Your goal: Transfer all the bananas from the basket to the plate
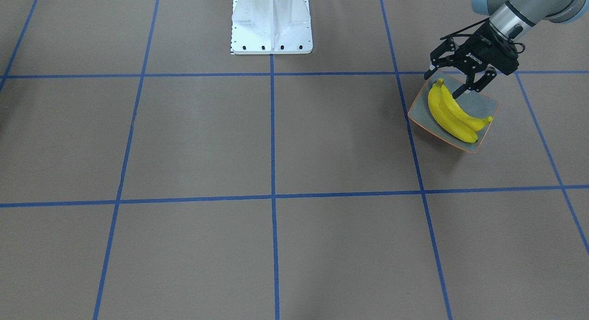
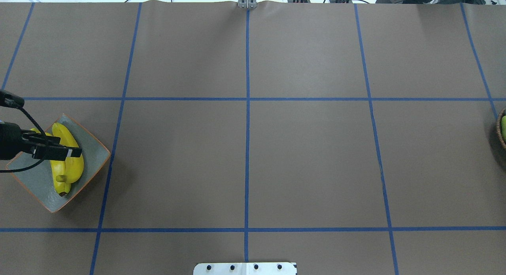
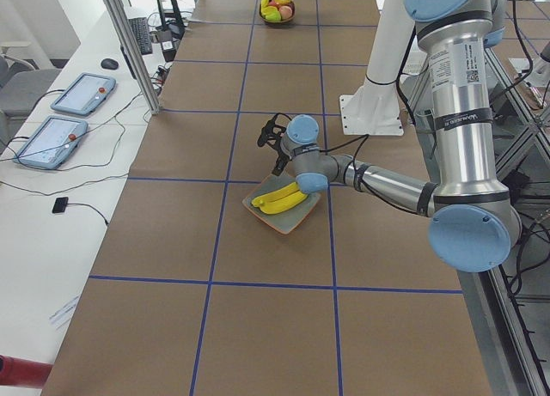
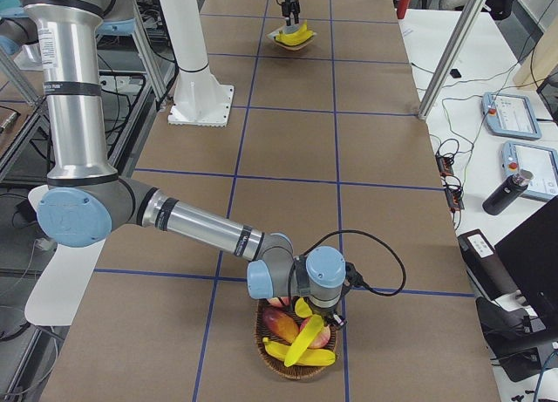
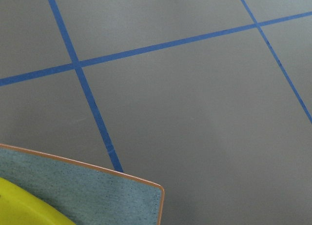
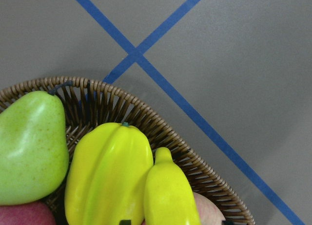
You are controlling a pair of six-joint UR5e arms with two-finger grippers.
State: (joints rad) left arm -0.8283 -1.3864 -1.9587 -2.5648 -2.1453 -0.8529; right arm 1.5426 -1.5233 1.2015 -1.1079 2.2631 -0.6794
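Two yellow bananas (image 1: 451,115) lie side by side on the square grey-green plate (image 1: 421,110) with the orange rim, also in the overhead view (image 2: 69,164). My left gripper (image 1: 445,83) hovers just above the bananas' stem ends, open and empty. Across the table, the wicker basket (image 4: 261,341) holds two more bananas (image 4: 305,337). My right gripper (image 4: 320,313) is down in the basket over one banana (image 6: 168,195). Only slivers of its fingertips show on either side of it, so I cannot tell whether it grips.
The basket (image 6: 146,112) also holds a green pear (image 6: 29,147), a yellow star fruit (image 6: 107,171) and red fruit. The white robot base (image 1: 271,30) stands at the table's edge. Blue tape lines grid the brown table.
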